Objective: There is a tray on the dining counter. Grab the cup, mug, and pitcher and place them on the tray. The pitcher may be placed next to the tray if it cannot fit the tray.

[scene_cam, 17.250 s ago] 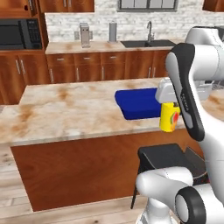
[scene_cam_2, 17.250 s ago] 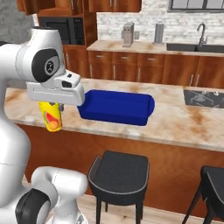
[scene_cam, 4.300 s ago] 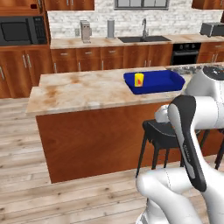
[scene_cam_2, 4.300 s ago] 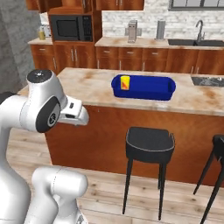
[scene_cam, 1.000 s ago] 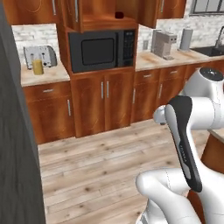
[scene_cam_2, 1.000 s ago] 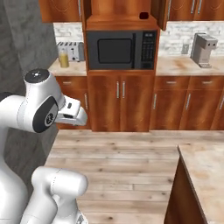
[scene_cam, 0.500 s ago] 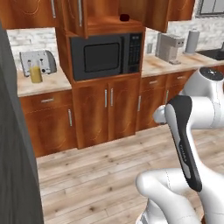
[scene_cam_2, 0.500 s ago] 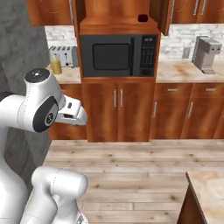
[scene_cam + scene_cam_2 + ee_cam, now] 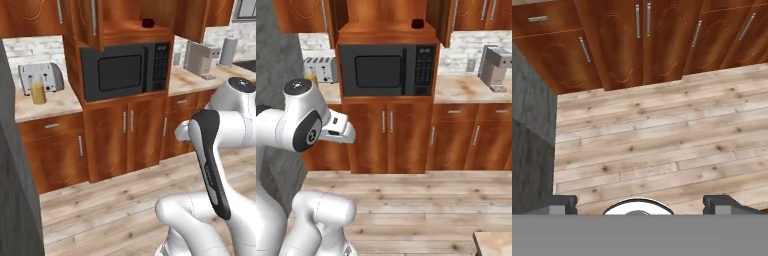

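The pitcher [image 9: 37, 93], a clear glass with orange liquid, stands on the back counter next to a toaster [image 9: 41, 76]. In the right base view the pitcher [image 9: 309, 78] peeks out beside the toaster [image 9: 321, 69]. The dark mug [image 9: 147, 23] sits in the open wooden niche above the microwave [image 9: 123, 71], as the right base view also shows the mug [image 9: 417, 23]. My gripper [image 9: 640, 202] is open and empty, looking down at the plank floor in front of the lower cabinets. A corner of the dining counter [image 9: 495, 244] shows at the lower right. The tray and the cup are out of view.
A coffee machine [image 9: 200, 57] stands on the back counter right of the microwave. A dark grey wall or fridge side [image 9: 15, 200] rises at the left. Wooden cabinet doors [image 9: 642, 40] run under the counter, with bare plank floor [image 9: 662, 145] before them.
The whole picture has shifted: the base has driven nearer to the microwave wall, which looks larger and more centred. The arm keeps its folded pose and the gripper stays open.
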